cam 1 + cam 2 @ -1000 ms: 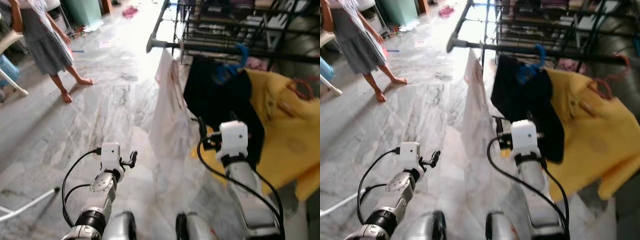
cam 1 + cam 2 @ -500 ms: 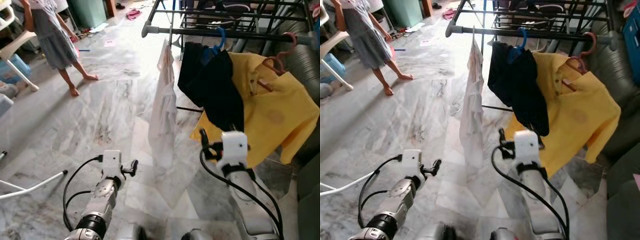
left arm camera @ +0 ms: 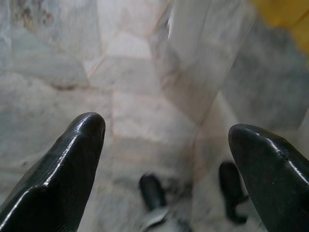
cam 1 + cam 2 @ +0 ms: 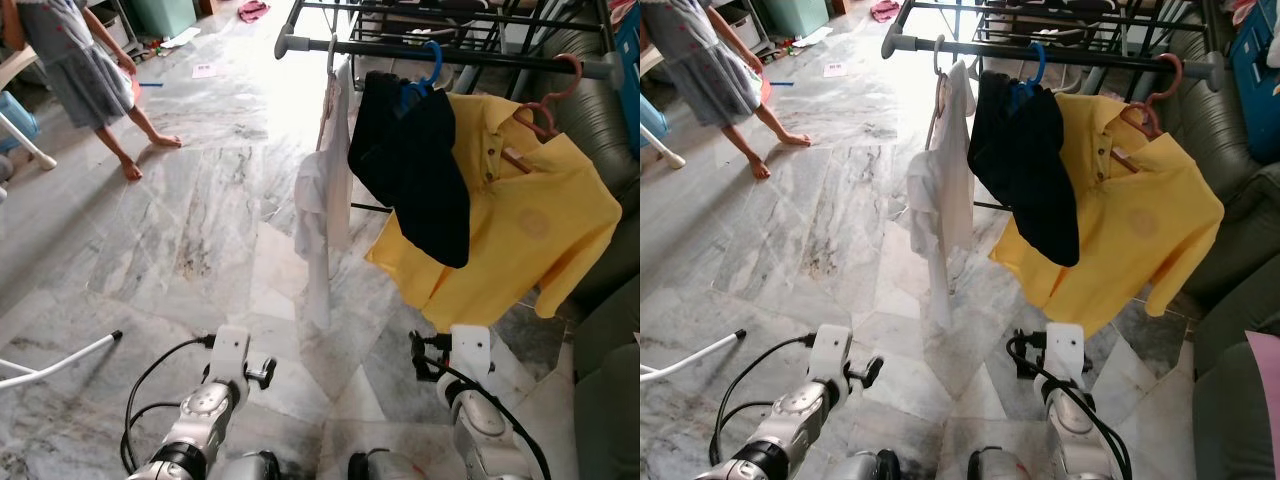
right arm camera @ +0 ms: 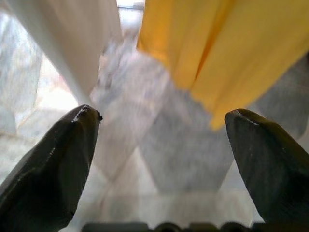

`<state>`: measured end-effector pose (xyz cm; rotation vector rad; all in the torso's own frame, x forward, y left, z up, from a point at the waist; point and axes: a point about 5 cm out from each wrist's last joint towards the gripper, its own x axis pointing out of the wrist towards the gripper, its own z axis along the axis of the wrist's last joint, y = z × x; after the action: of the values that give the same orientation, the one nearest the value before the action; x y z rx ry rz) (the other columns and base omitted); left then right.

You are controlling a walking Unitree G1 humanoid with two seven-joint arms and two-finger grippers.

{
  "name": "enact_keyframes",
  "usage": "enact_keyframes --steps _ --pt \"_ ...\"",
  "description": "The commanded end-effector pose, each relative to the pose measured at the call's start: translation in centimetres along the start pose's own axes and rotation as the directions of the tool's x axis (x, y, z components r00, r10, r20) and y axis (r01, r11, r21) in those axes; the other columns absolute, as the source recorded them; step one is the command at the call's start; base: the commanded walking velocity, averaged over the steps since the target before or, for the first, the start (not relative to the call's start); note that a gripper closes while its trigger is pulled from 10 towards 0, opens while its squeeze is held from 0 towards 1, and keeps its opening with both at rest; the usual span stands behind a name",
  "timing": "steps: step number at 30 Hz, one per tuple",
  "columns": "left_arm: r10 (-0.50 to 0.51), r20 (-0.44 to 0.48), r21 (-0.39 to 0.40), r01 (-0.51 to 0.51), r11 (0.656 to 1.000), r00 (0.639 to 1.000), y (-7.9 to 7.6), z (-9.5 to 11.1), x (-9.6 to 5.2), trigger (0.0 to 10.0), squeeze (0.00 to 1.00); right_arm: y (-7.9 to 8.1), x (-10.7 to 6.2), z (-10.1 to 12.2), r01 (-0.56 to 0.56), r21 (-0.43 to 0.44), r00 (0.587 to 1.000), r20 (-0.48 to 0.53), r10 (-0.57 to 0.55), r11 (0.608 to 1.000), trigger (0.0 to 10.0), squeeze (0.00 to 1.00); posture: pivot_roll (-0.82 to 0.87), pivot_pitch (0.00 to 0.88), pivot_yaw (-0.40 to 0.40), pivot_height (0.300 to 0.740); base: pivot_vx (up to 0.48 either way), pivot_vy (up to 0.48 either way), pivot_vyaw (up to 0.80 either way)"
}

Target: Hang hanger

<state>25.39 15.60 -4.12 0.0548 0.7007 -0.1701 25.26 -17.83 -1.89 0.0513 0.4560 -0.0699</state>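
Observation:
A grey clothes rail (image 4: 470, 52) runs across the top of the eye views. Three garments hang on it. A white shirt (image 4: 322, 190) is on a white hanger (image 4: 938, 55), a black garment (image 4: 410, 160) on a blue hanger (image 4: 431, 62), and a yellow polo shirt (image 4: 510, 225) on a pink hanger (image 4: 560, 85). My left gripper (image 4: 262, 373) is low over the marble floor, open and empty, its fingers (image 3: 72, 159) spread wide. My right gripper (image 4: 424, 358) is open and empty below the hem of the yellow shirt (image 5: 227, 53), beside the white shirt (image 5: 72, 38).
A barefoot person in a grey dress (image 4: 75, 70) stands at the far left on the marble floor (image 4: 200, 230). A white pole (image 4: 55, 365) lies at the lower left. A dark sofa (image 4: 605, 250) is on the right, and a black wire rack (image 4: 450, 15) stands behind the rail.
The camera has drawn back and up from the rail, so the garments look smaller. Both arms sit lower in view, and my right gripper is now below the yellow shirt's hem.

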Motion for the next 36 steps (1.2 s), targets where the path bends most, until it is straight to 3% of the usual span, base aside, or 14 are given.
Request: enact_keyframes --steps 1,2,4,14,20,29,36 --pt "0.023 -0.092 0.018 -0.022 1.000 0.995 0.7 -2.2 -0.6 10.0 0.00 -0.5 -0.4 -2.5 0.011 0.028 0.993 -0.117 -0.008 1.000 10.0 0.00 -0.18 0.128 0.036 0.740 0.000 0.000 0.00" --pt "0.023 -0.092 0.018 -0.022 1.000 0.995 0.7 -2.2 -0.6 10.0 0.00 -0.5 -0.4 -2.5 0.011 0.028 0.993 -0.117 -0.008 1.000 10.0 0.00 -0.18 0.128 0.036 0.740 0.000 0.000 0.00" --pt "0.015 -0.153 0.059 -0.006 0.998 0.988 0.7 -3.7 -1.0 10.0 0.00 -1.5 -0.8 -4.3 0.053 0.026 0.971 -0.234 -0.046 0.998 10.0 0.00 -0.17 0.116 0.032 0.740 0.000 0.000 0.00" --pt "0.036 -0.219 0.167 0.001 0.986 0.975 1.5 -5.0 -1.6 10.0 0.00 -2.7 -2.7 -7.5 0.004 -0.116 0.925 -0.377 -0.048 0.993 10.0 0.00 -0.16 0.099 0.035 0.740 0.000 0.156 0.14" --pt "0.032 -0.222 0.185 0.010 0.983 0.975 1.4 -5.0 -1.6 10.0 0.00 -3.0 -3.4 -8.5 0.014 -0.123 0.909 -0.412 -0.064 0.992 10.0 0.00 -0.16 0.095 0.037 0.740 0.000 0.334 0.00" --pt "0.016 -0.224 0.217 0.034 0.976 0.975 1.2 -5.0 -1.5 10.0 0.00 -3.0 -3.9 -9.1 -0.006 -0.144 0.902 -0.428 -0.057 0.990 10.0 0.00 -0.17 0.095 0.044 0.740 0.000 0.451 -0.68" --pt "0.016 -0.223 0.219 0.035 0.975 0.975 1.4 -5.0 -1.6 10.0 0.00 -2.8 -4.0 -9.1 -0.024 -0.152 0.904 -0.426 -0.043 0.988 10.0 0.00 -0.17 0.098 0.047 0.740 0.000 0.480 0.00"
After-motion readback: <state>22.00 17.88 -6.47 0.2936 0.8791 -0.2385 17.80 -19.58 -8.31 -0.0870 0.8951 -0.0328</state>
